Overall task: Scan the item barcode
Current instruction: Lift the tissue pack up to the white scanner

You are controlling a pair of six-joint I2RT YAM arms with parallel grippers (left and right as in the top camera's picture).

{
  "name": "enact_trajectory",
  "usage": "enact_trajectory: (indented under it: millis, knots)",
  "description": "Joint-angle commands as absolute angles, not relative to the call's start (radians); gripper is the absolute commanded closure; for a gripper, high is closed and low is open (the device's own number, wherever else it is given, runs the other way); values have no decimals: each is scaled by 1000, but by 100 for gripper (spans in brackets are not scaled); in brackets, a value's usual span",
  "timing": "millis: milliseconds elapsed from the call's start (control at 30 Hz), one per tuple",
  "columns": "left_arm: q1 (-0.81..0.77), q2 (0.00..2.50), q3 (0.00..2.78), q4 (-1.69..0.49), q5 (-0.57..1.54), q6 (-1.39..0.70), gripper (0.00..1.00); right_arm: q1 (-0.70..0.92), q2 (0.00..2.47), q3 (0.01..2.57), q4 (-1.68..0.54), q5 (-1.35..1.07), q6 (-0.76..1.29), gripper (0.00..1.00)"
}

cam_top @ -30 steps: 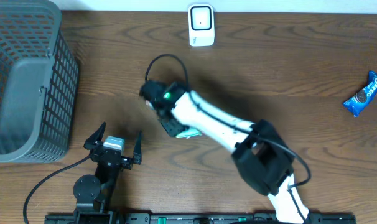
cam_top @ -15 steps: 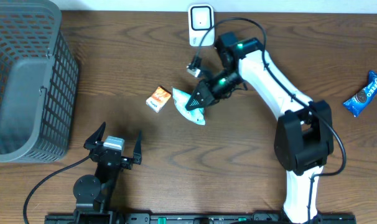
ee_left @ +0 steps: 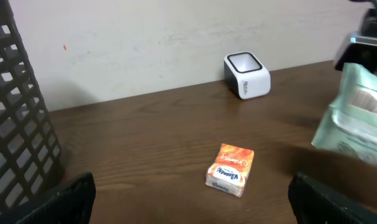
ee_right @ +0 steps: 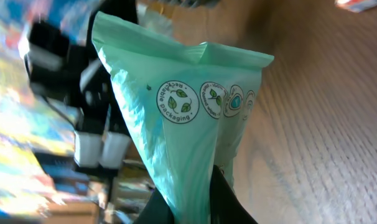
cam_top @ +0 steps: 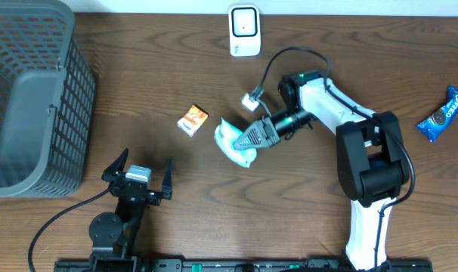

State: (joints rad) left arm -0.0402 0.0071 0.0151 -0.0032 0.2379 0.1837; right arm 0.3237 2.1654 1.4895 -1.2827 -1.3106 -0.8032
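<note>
step: mid-task, by my read. right claw (cam_top: 253, 138) clamped on pale green pouch (cam_top: 235, 142), carried just above desk (cam_top: 138, 91), not yet at scanner (cam_top: 244, 30).
item loc: pouch centre desk, below and a bit left of scanner, well apart from it. wrist view: pouch body pinched btw fingers, round leaf logos facing cam.
barcode: white label w/ stripes shows on pouch in left wrist view (ee_left: 356, 112); blurred, can't read.
next move: prob. lift pouch to scanner, turn so label side faces its window. soft bag, may sag/fold over label — judgement only.
left claw: (cam_top: 137, 175) jaws wide, holding nothing, parked near front edge.
surface: dark brown wood grain, matte.
other items: small orange box (cam_top: 193, 119) just left of pouch; blue Oreo pack (cam_top: 444, 113) far right; grey mesh basket (cam_top: 32, 98) far left.
room: plain pale wall behind desk; scanner stands by it.
</note>
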Motion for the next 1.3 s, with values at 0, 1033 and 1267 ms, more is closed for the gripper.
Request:
enact_trajectory:
  millis: [0, 1033, 1267]
  knots:
    - [-41, 4, 4, -45, 261, 179, 2, 328, 2174, 1447, -1295, -1380, -1120, 99]
    - [-41, 4, 4, -45, 261, 179, 2, 332, 2148, 1728, -1638, -1272, -1055, 99]
    - [-41, 4, 4, -45, 261, 179, 2, 349, 2149, 1922, -1091, -460, -105, 99]
